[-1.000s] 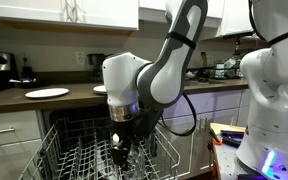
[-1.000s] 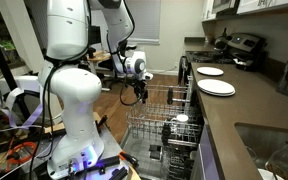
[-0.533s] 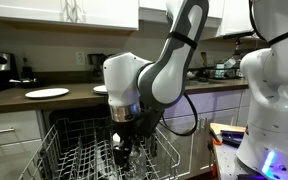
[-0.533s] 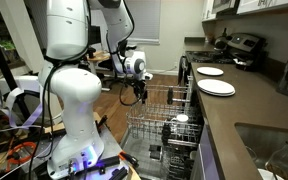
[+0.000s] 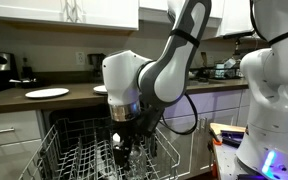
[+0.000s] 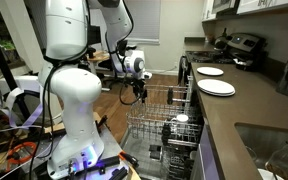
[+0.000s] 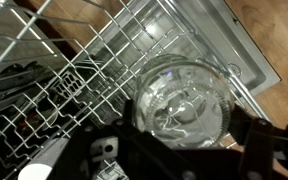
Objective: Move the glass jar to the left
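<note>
Jar (image 7: pixel 181 103) is sitting directly between the jaws of the gripper (image 5: pixel 122 150), with its base facing up toward the wrist. The jaws are standing spread to the jar's width, one on each side, close against the glass; whether they are clamping it cannot be told. Rack (image 7: pixel 74 60) is lying beneath the gripper, which is pointing straight down, probably to keep its fingers clear of the wires.

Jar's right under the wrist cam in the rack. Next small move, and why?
Probably lift the glass jar. The wrist view shows it between the jaws in the dishwasher rack, but contact isn't clear, so lifting now could miss it.
</note>
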### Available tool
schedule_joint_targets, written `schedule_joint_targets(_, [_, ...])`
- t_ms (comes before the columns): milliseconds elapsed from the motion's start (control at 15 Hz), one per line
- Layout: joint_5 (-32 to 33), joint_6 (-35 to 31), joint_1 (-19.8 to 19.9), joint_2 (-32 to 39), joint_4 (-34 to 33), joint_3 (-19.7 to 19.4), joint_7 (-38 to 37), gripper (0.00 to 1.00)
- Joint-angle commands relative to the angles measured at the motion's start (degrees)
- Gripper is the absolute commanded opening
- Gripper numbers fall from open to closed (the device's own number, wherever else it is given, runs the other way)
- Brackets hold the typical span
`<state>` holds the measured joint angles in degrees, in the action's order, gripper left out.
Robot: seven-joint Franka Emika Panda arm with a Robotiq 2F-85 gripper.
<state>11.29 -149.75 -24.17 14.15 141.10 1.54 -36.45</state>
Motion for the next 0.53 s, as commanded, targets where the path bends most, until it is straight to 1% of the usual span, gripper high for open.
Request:
schedule_joint_targets(0, [3.5, 4.5, 0.3, -3.8, 0.3, 1.1, -4.0, 0.61])
schedule_joint_targets(200, [5.2, 6.2, 1.0, -5.4, 0.4, 1.9, -5.0, 0.61])
schedule_joint_targets(467, [8.9, 5.5, 2.1, -6.6, 0.4, 2.1, -6.1, 0.61])
